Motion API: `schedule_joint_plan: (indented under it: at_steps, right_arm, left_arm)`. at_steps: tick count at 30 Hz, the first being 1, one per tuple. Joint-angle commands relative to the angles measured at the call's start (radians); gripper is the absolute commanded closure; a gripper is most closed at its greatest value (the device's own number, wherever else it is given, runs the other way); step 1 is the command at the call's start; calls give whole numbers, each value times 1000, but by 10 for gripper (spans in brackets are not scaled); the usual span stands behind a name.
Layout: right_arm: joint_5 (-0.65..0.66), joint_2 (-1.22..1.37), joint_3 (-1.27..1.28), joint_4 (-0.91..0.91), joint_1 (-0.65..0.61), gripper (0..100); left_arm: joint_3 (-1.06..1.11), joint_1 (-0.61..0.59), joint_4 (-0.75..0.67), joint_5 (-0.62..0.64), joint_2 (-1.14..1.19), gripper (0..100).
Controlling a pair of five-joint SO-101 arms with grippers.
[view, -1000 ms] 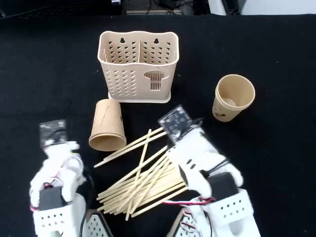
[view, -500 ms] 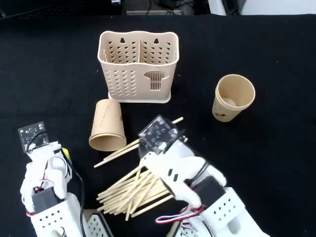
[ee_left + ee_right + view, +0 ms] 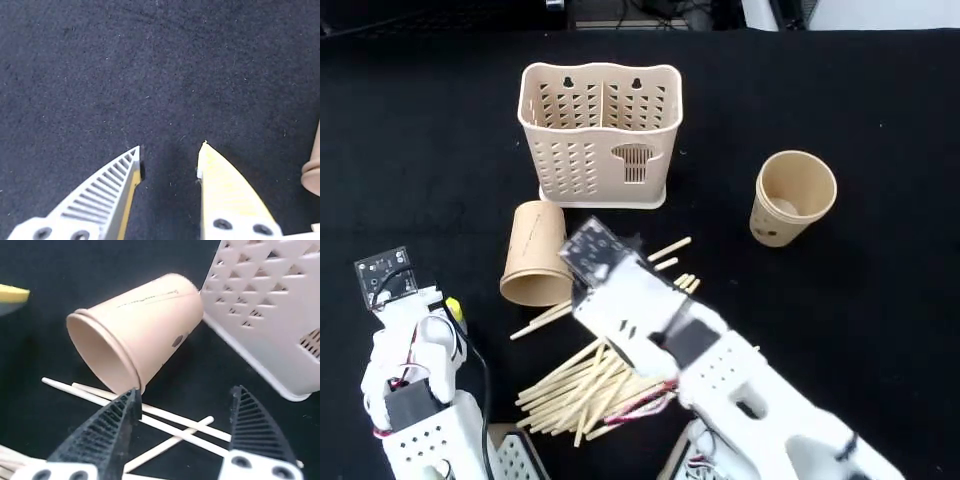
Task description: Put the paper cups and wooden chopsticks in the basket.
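A beige slotted basket (image 3: 600, 130) stands upright at the back centre. One paper cup (image 3: 533, 255) lies on its side in front of it, mouth toward the arms. A second cup (image 3: 792, 195) stands upright to the right. Wooden chopsticks (image 3: 585, 385) lie in a loose heap in front, with a few strays by the lying cup. My right gripper (image 3: 187, 392) is open just short of the lying cup (image 3: 135, 335), over two or three chopsticks (image 3: 165, 415), with the basket (image 3: 270, 310) beside it. My left gripper (image 3: 170, 148) is open over bare cloth at the front left.
Black cloth (image 3: 880, 320) covers the whole table. The right arm (image 3: 660, 325) lies across the chopstick heap. The left arm (image 3: 410, 350) stands at the front left corner. A yellow fingertip (image 3: 12, 294) of the left gripper shows beyond the lying cup.
The right arm has swung left from the heap's right side to the lying cup. The left arm drew left a second ago and has kept still since.
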Motion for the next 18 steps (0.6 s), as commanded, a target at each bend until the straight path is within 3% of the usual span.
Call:
schedule_joint_plan:
  at_steps: [1, 11, 18]
  right_arm:
    - [-8, 131, -119, -44, -40, 708]
    - [-66, 274, -196, -86, -84, 709]
    - [-69, 437, -199, -308, -83, 712]
  left_arm:
    - [15, -1, -8, 11, -6, 802]
    - [15, -1, -8, 12, -6, 801]
    - [15, -1, -8, 9, -6, 802]
